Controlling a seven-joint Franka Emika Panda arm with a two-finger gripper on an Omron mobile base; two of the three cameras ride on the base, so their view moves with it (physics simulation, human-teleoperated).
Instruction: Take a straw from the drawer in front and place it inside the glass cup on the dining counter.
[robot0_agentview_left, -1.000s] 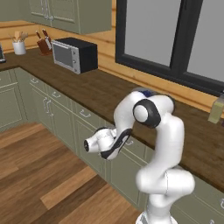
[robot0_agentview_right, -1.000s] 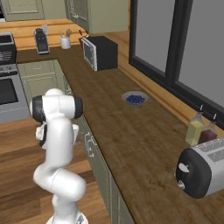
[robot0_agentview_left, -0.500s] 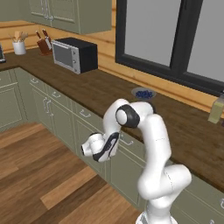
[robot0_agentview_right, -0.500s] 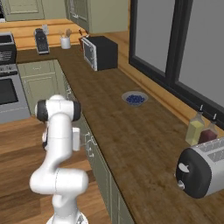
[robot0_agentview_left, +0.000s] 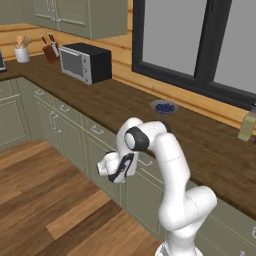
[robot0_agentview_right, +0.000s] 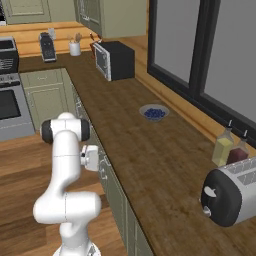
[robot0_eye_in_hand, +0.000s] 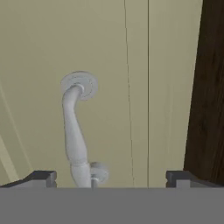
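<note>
Hand view puts the drawer (robot0_eye_in_hand: 131, 65) front squarely ahead as a flat sage-green panel, with its small silver bar handle (robot0_eye_in_hand: 75, 131) standing off the face between two round mounts, and the dark wooden edge of the worktop (robot0_eye_in_hand: 210, 87) running down the right side of that picture. The gripper (robot0_eye_in_hand: 111, 177) is aimed at this front with its jaws spread wide; the two dark fingertips (robot0_eye_in_hand: 41, 177) stand well apart, the handle sits between them but nearer the left one, and nothing is pinched. Whether the tips touch the panel cannot be told. From the left base view the hand (robot0_agentview_left: 117, 167) hangs just below the worktop's lip, turned toward the row of green drawer fronts, and from the right base view it sits tucked against the same cabinet face (robot0_agentview_right: 90, 157). The drawer looks shut, flush with its neighbours, so the straw presumably lies hidden inside it. As a judgement, the task is barely begun: the approach to the handle is roughly made, but gripping it, pulling the drawer out, picking up the straw, travelling to the dining counter and dropping the straw into the glass cup all remain.
</note>
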